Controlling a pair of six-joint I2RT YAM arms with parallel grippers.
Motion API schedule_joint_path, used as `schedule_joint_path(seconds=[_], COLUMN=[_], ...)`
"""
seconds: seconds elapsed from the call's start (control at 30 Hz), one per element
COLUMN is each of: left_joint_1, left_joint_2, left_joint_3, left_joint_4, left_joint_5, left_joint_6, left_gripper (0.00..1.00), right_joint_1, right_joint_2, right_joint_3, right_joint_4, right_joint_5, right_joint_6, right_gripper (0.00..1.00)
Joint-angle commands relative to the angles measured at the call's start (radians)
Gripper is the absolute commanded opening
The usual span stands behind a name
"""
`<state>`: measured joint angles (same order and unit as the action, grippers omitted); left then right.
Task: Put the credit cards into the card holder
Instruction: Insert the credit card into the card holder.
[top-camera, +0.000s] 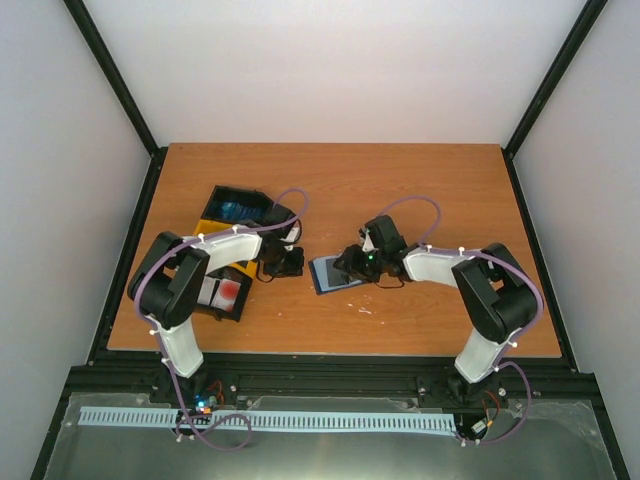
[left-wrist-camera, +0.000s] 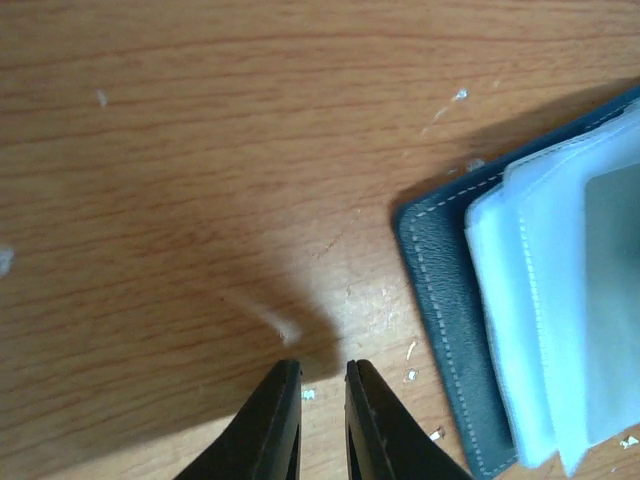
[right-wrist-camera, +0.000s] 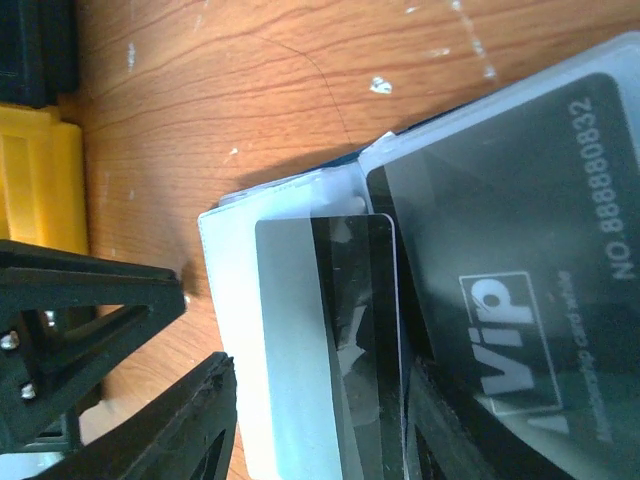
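Note:
The card holder (top-camera: 328, 273) lies open on the table between my two grippers, dark navy outside with pale clear sleeves (left-wrist-camera: 560, 300). In the right wrist view a credit card (right-wrist-camera: 330, 330) with a black stripe lies in a sleeve, beside a dark grey VIP card (right-wrist-camera: 520, 270). My right gripper (right-wrist-camera: 320, 365) is open, its jaws straddling the striped card. My left gripper (left-wrist-camera: 322, 368) hovers over bare wood just left of the holder (left-wrist-camera: 445, 300), its jaws a narrow gap apart with nothing between them. More cards sit in the tray: a white one with a red blotch (top-camera: 226, 292) and blue ones (top-camera: 235, 208).
The black-and-yellow tray (top-camera: 212, 232) stands at the left, partly under my left arm; its yellow wall (right-wrist-camera: 35, 180) shows in the right wrist view. The two grippers (top-camera: 290, 262) (top-camera: 350, 265) are close together. Bare wood stretches behind and to the right.

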<state>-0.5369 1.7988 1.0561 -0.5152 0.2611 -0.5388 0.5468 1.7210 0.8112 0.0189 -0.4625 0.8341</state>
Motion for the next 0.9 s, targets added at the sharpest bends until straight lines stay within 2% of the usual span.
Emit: schedule_joint_path(seconds=[0.0,0.17,0.43,0.67,0.87], left_joint_1=[-0.001,-0.001,-0.002,-0.001,-0.001], left_joint_2=[-0.036,-0.026,-0.034,-0.039,-0.004], left_joint_3=[0.039,0.048,0.045,0.004,-0.013], left_joint_4=[-0.026,0.000,0.023,0.049,0.055], left_joint_5=[-0.026,0.034,0.061,0.094,0.133], left_joint_6=[0.002,-0.003,-0.011,-0.032,-0.019], left_gripper=[0.15,0.21,0.23,0.27,0.24], right_joint_1=[0.004,0.016,0.058,0.061,0.062], right_joint_2=[-0.031,-0.003,0.006,0.051,0.094], right_joint_3=[0.046,0.116,0.217,0.221,0.227], right_joint_4=[-0.196,-0.300,-0.454,-0.423,-0.376], right_joint_5=[0.102,0.172,0.298,0.255,0.200], right_joint_6=[-0.053,-0.088,-0.126,-0.138,-0.147], right_gripper=[0.47,0.47,0.49,0.48,0.44])
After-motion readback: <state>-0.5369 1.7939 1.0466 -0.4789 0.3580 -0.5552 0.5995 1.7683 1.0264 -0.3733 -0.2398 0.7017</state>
